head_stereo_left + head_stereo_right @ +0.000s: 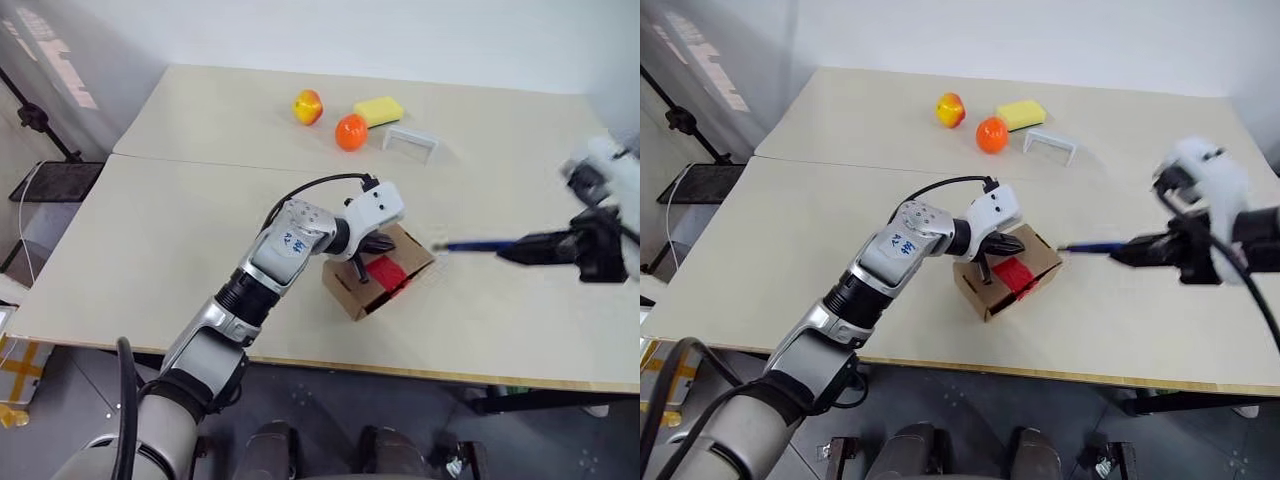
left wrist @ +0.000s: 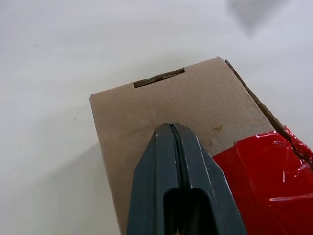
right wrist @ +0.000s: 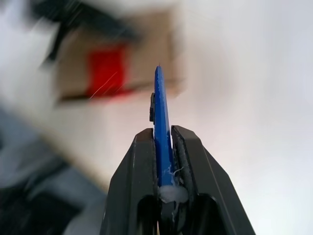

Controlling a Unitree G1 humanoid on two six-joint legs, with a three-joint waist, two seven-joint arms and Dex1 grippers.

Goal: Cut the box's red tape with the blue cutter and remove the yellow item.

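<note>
The brown cardboard box [image 1: 372,282] lies near the table's front edge with the red tape [image 1: 386,272] on its top face. My left gripper [image 2: 171,128] is shut, its fingertips pressing on the box's top beside the tape. To the right of the box, my right gripper [image 1: 512,249] is shut on the blue cutter [image 1: 476,245], whose tip points at the box from a short gap away. In the right wrist view the cutter [image 3: 161,115] stands between the fingers, aimed to the right of the tape [image 3: 106,70]. The yellow item is hidden.
At the table's far side lie a yellow-red apple-like fruit [image 1: 308,106], an orange fruit [image 1: 351,131], a yellow sponge block [image 1: 379,110] and a small white bracket [image 1: 410,139]. A black stand [image 1: 40,125] is off the table's left edge.
</note>
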